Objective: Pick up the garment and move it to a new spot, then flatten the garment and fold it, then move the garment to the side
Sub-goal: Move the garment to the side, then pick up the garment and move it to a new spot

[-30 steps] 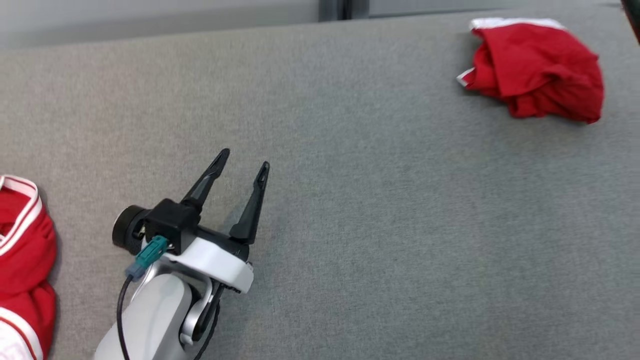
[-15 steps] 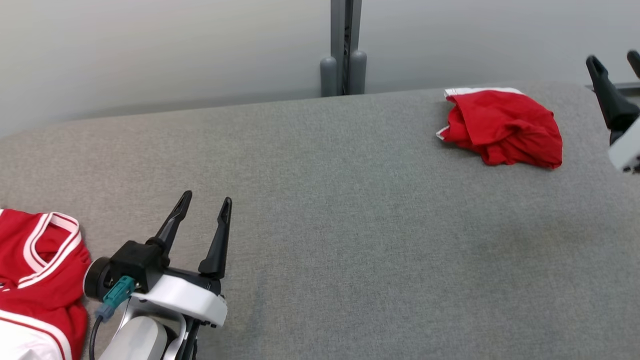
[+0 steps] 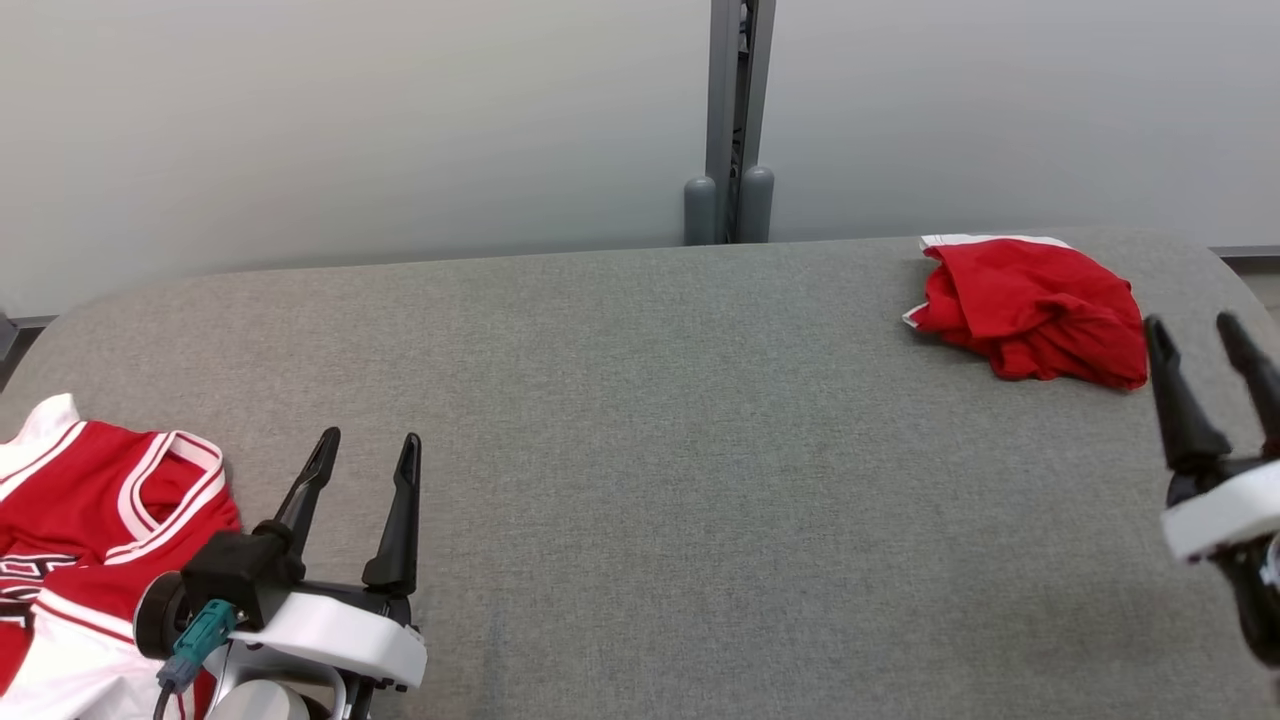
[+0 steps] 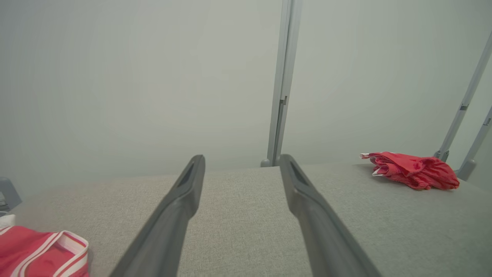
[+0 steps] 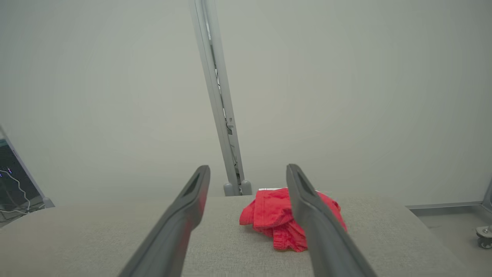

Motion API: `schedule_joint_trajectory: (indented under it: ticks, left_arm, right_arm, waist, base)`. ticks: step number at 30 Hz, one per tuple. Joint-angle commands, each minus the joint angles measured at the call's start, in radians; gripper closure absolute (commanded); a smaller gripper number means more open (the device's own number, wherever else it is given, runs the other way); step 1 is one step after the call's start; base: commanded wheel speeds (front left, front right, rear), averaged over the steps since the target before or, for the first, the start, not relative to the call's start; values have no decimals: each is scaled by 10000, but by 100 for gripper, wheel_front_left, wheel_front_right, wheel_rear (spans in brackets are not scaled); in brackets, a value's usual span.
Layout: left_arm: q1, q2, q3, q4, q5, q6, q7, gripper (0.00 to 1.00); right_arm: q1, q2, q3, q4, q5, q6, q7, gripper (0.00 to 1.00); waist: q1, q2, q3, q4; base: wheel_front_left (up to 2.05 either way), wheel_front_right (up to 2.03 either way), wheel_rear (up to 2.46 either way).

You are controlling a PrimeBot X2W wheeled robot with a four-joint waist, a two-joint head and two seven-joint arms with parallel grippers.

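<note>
Red: one bundle (image 3: 1040, 310), one jersey (image 3: 90, 500); left pincer (image 3: 370, 438), right pincer (image 3: 1190, 322) agape

The left gripper (image 3: 367, 443) hovers with its two dark fingers (image 3: 395, 520) spread apart, nothing between them — a white wrist cuff (image 3: 340, 640) sits just behind their bases. The right gripper (image 3: 1192, 325) is likewise parted and empty, fingers angled slightly leftward from its white wrist (image 3: 1215, 515).
</note>
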Motion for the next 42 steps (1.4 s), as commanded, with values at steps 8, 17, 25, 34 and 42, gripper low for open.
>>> schedule_joint_trajectory:
  ticks: [8, 17, 25, 34, 42]
  left_arm:
    - [430, -627, 714, 126, 250, 32, 2, 0]
    - [623, -1060, 1463, 272, 1198, -140, 2, 0]
    - [965, -1495, 1966, 400, 1748, -442, 2, 0]
    - [906, -1806, 2366, 502, 2277, -793, 2, 0]
    - [906, -1983, 2649, 553, 2508, -998, 2, 0]
  right_arm:
    - [2294, 1754, -1518, -1401, -1328, 6, -247, 0]
    - [3396, 2997, -1809, -2253, -2740, 8, -256, 0]
    - [3727, 3274, -1818, -2541, -3289, 8, -257, 0]
    - [3665, 3335, -2020, -2574, -3582, 6, -258, 0]
    - [3657, 3434, -2103, -2576, -3721, 8, -259, 0]
  waist:
    - [0, -1, 11, 260]
    - [0, -1, 90, 370]
    - [0, -1, 7, 327]
    - [0, -1, -50, 378]
    - [0, -1, -37, 404]
  base:
    - [0, 0, 0]
    - [0, 0, 0]
    - [0, 0, 0]
    - [0, 0, 0]
    - [0, 0, 0]
